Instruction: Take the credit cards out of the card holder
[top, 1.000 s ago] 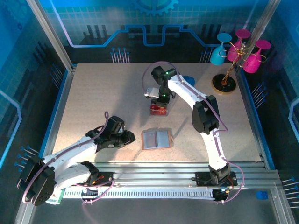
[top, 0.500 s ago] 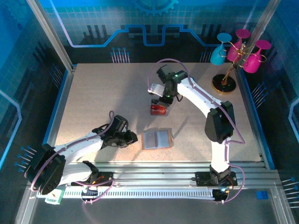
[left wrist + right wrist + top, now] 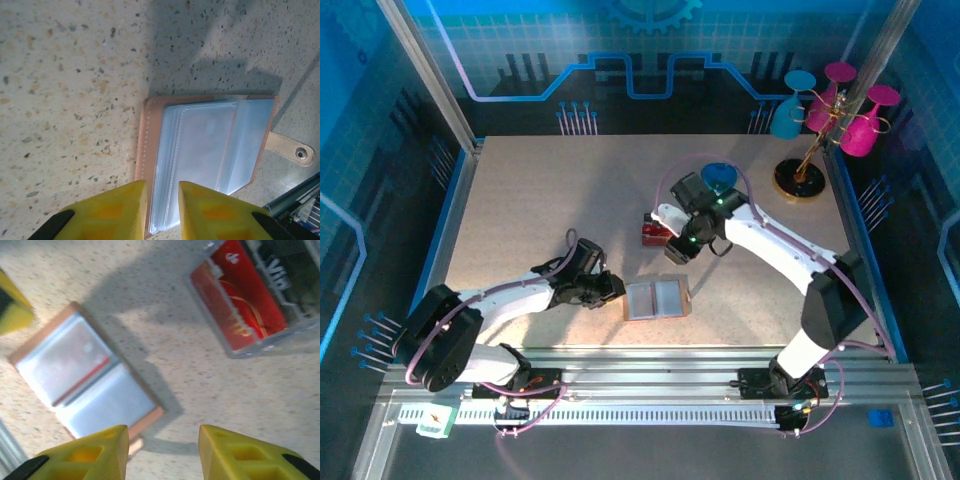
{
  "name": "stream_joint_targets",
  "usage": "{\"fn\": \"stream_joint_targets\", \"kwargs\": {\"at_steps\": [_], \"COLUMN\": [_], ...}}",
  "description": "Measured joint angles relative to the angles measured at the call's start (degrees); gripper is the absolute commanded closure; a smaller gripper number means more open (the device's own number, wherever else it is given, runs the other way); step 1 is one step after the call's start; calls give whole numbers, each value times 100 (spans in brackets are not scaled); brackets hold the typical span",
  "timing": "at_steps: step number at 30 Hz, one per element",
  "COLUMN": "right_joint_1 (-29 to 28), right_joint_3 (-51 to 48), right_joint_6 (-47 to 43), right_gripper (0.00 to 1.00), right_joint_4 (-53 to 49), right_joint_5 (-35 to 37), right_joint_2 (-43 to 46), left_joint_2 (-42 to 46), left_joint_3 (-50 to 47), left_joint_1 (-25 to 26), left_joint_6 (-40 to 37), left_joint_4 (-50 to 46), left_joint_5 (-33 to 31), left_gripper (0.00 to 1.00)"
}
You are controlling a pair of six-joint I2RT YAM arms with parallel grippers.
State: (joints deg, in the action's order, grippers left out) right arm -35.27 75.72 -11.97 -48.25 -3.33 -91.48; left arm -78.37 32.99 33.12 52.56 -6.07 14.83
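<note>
On the speckled table (image 3: 540, 200) the card holder (image 3: 656, 298) lies open. The left gripper (image 3: 162, 192) sits at its rim, jaws narrowly parted. The right gripper (image 3: 162, 437) hovers with jaws wide apart near the red card (image 3: 240, 295).

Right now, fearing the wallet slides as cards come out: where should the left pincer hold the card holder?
Probably the brown rim of the card holder on the side nearest the left pincer, coming low from the left. It lies open and flat, so only a thin edge offers a bite.

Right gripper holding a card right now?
No, the right gripper is open with bare table between its yellow fingers, beside the open tan leather card holder.
</note>
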Motion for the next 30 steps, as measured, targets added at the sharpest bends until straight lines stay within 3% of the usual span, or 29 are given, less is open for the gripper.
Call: {"fn": "stream_joint_targets", "kwargs": {"at_steps": [13,22,30], "right_joint_1": [-254,-461,-533], "right_joint_3": [-2411,-3042,-3040], "right_joint_6": [2573,4120,5115], "right_gripper": [62,72,74], "right_joint_4": [2277,3274,3759], "right_joint_5": [-1281,-1891,-2323], "right_joint_2": [1161,1088,308], "left_joint_2": [-219,-284,-389], "left_joint_3": [31,31,24], "left_joint_1": [166,273,308], "left_joint_6": [2,7,59], "left_joint_4": [195,214,302], "left_joint_5": [0,2,2], "left_gripper": [83,90,97]}}
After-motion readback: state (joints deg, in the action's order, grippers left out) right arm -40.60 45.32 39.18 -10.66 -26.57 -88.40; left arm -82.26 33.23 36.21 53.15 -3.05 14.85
